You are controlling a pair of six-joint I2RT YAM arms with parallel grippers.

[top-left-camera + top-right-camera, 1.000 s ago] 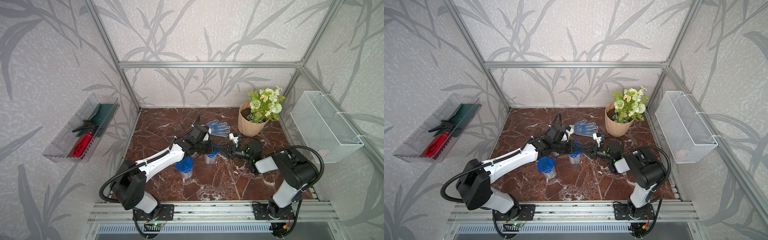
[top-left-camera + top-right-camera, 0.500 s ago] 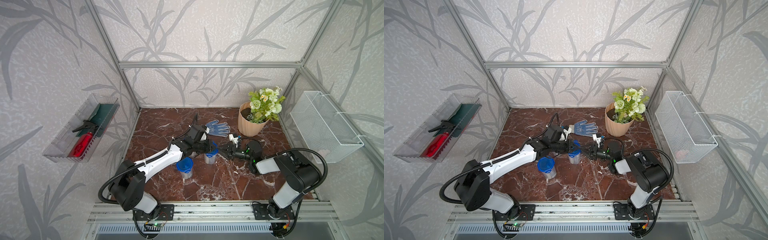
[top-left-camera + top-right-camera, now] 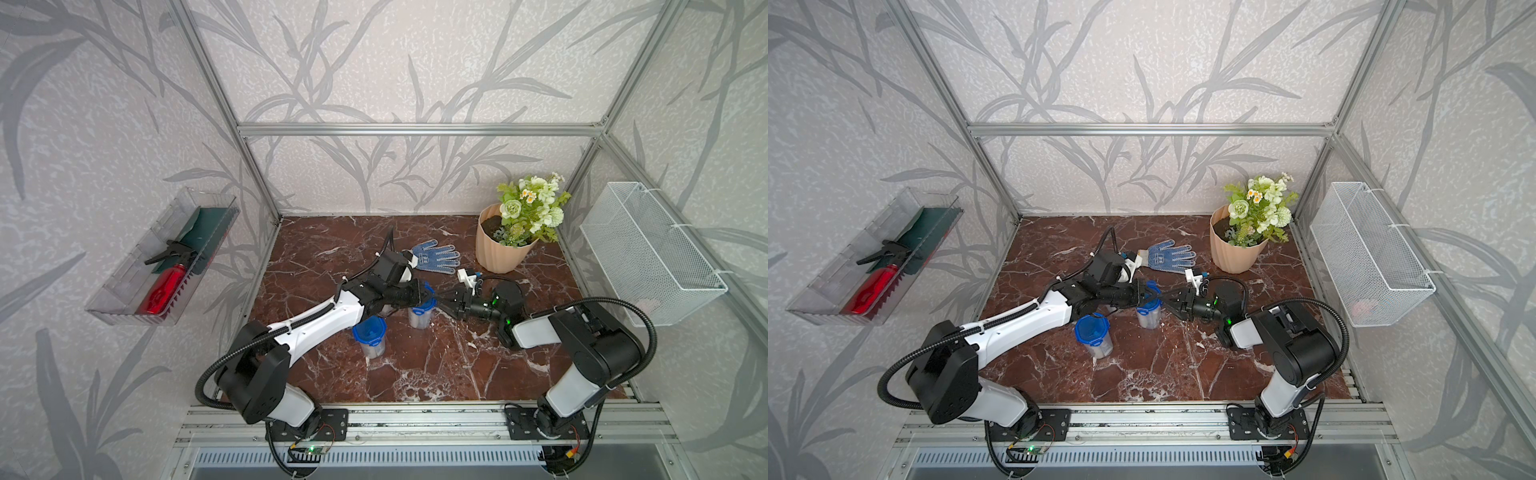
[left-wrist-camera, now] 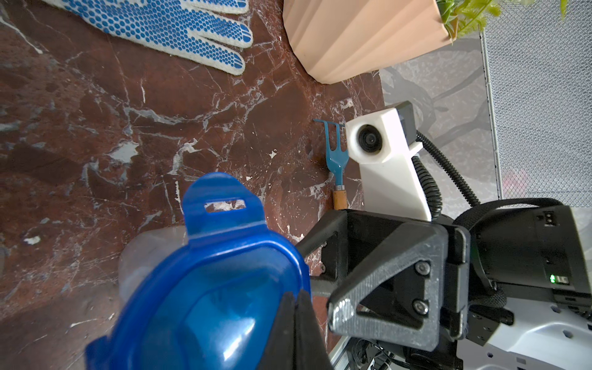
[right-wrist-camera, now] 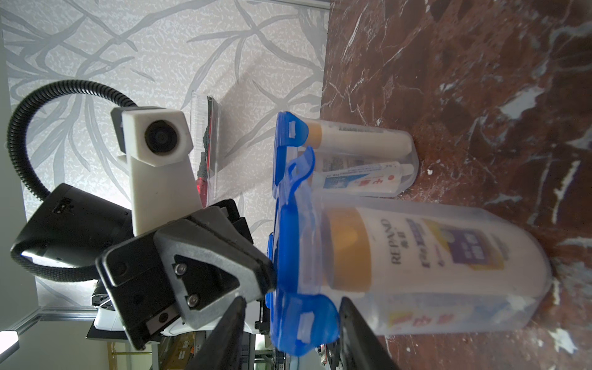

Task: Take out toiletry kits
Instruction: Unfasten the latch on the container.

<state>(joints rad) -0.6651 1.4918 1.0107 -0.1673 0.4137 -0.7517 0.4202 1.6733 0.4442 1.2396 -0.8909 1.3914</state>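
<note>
Early stage, nothing out: toiletry kits lidded in three clear cups, worked cup [image 3: 420,319] and two spare cups [image 3: 370,338], all forward of flower pot [image 3: 500,255]; lids, then contents, left to do. Hands: left hand [image 3: 428,296] pinched shut at lid [image 4: 208,288] rim, right hand [image 3: 441,302] half-spread astride a clasp [image 5: 304,323]. Visible solely from right wrist: gold-capped bottle [image 5: 416,253], toothpaste tube [image 5: 358,181].

Glossy blue plastic lid [image 4: 208,304], clear plastic cup [image 5: 432,317], polished marbled tabletop [image 4: 96,128].

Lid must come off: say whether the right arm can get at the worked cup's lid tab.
Likely yes: the right gripper is open, its fingers flanking a tab with nothing between.
</note>
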